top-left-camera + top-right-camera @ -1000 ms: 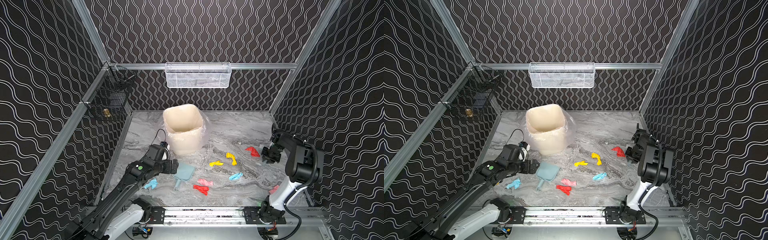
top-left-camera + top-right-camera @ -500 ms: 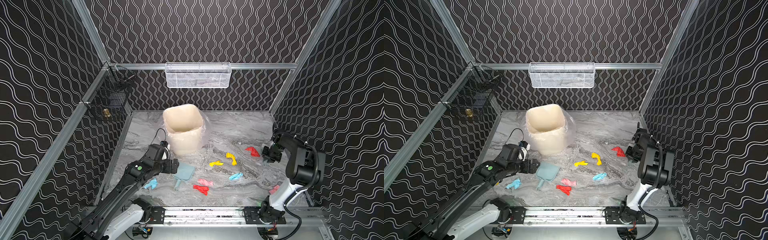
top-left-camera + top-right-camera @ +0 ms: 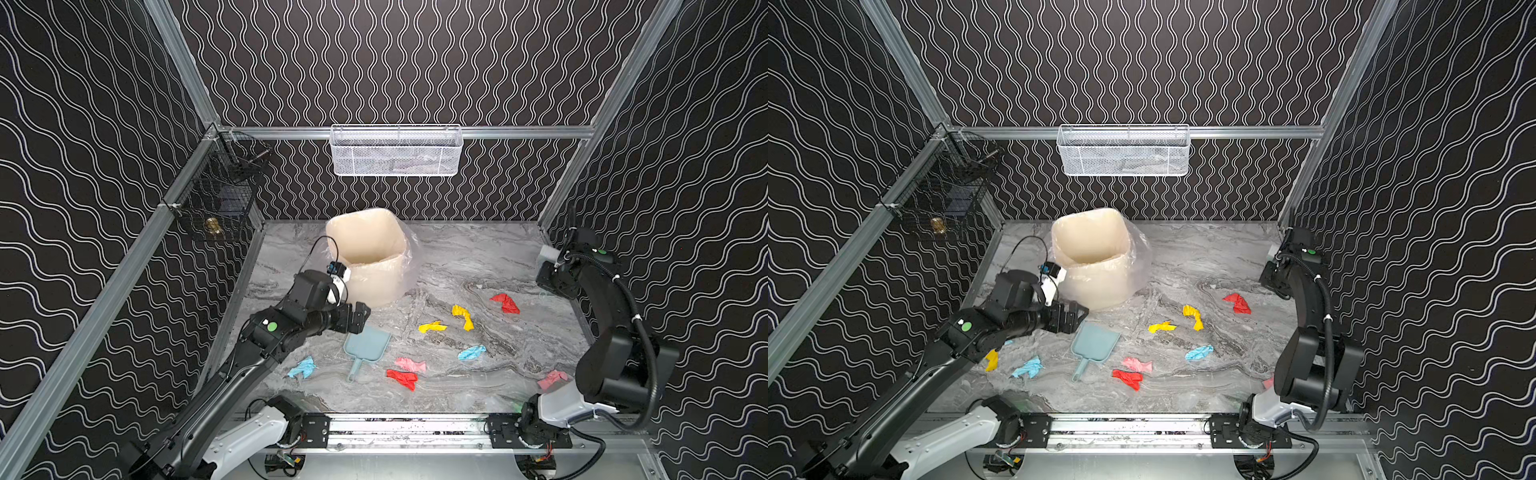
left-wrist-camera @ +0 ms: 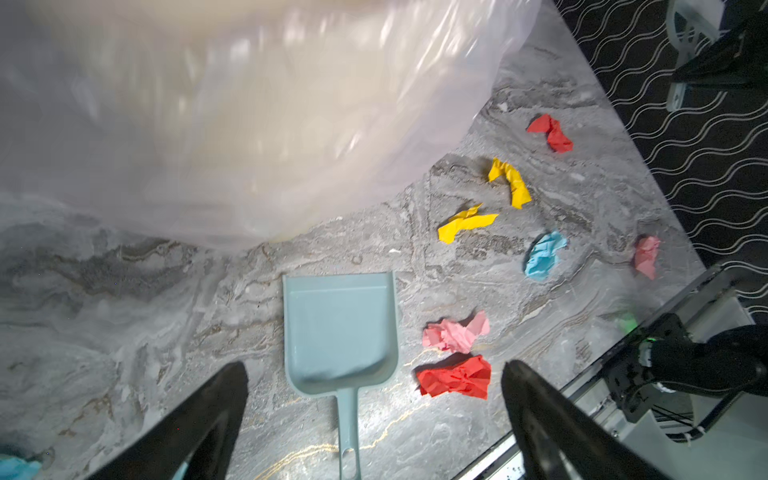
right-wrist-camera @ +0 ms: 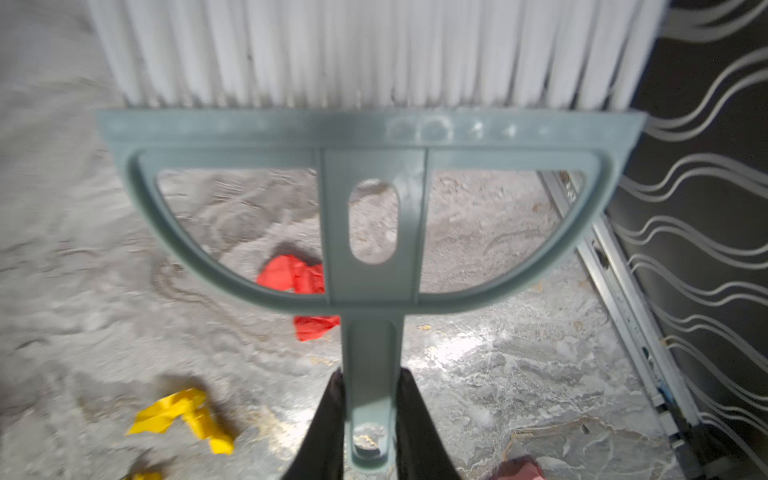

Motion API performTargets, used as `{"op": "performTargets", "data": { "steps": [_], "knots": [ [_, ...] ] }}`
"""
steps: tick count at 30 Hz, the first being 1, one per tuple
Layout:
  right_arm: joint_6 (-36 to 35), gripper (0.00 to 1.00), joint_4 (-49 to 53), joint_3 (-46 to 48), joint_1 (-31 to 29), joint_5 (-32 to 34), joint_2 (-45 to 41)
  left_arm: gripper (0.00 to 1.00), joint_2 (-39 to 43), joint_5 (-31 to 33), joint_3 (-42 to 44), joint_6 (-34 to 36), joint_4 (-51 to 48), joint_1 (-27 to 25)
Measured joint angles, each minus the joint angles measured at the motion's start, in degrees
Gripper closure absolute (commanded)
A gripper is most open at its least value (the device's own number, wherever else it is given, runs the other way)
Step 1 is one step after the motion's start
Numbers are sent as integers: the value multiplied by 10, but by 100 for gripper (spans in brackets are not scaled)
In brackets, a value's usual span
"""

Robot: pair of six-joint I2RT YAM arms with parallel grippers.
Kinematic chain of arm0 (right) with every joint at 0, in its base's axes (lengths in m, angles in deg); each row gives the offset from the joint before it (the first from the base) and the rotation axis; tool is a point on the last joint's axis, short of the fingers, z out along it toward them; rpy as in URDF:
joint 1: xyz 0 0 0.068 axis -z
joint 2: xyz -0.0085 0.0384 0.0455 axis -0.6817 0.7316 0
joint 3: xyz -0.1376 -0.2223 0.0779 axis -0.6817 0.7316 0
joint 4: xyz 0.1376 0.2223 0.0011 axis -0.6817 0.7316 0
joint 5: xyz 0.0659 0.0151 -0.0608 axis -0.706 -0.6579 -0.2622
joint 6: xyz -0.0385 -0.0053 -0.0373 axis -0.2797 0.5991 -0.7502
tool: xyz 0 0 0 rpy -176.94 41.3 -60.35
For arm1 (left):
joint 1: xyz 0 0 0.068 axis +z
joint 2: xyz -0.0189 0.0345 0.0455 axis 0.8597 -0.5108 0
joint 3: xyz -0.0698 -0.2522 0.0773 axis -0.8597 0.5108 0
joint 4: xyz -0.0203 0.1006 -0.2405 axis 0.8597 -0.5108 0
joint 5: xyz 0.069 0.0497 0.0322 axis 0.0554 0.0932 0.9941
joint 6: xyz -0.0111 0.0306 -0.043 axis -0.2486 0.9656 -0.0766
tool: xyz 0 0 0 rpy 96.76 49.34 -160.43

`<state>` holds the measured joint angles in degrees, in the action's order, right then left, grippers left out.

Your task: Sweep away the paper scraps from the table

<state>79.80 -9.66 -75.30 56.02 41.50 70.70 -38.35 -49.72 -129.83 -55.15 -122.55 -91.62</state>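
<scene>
Right end effector (image 5: 370, 380) clamps brush (image 5: 374, 160); moulded marks (image 5: 432, 129) blurred.

Black arms (image 3: 232, 374) with white bases (image 3: 249, 432), green dots (image 3: 272, 326), cables (image 3: 648, 374).

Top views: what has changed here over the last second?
The right gripper, shut on the brush handle, moved farther back along the table's right side. The left gripper, open by the dustpan, shifted only slightly. The paper scraps, dustpan and bin stayed where they were.
</scene>
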Motion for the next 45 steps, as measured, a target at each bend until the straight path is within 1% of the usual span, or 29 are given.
{"op": "performTargets", "data": {
  "steps": [2,8,15,19,23,25,27,30,32,35,41,45],
  "knots": [
    [2,88,7,-22,-28,2,-13,1,-28,-2,-47,0,-10,-4],
    [7,87,21,-93,-140,11,-38,1,-124,-21,-196,0,-29,-10],
    [32,87,33,-162,-275,10,-40,1,-240,-74,-353,-19,-39,-10],
    [44,87,33,-199,-341,2,-31,1,-287,-118,-417,-33,-31,-11],
    [49,87,34,-237,-399,7,-20,5,-315,-167,-441,-58,-2,-12],
    [50,87,33,-249,-421,6,-16,9,-323,-187,-441,-74,15,-13],
    [54,87,32,-258,-443,6,-12,15,-329,-206,-435,-95,43,-15],
    [59,87,31,-265,-464,6,-10,25,-337,-223,-431,-114,81,-16],
    [62,87,30,-270,-476,5,-8,29,-343,-229,-431,-124,102,-17],
    [64,86,29,-275,-490,-1,-6,35,-351,-231,-432,-134,121,-19],
    [63,86,28,-279,-512,-1,-6,51,-360,-229,-433,-139,146,-19],
    [63,86,28,-279,-522,-3,-6,64,-370,-225,-435,-144,160,-19]
  ]
}}
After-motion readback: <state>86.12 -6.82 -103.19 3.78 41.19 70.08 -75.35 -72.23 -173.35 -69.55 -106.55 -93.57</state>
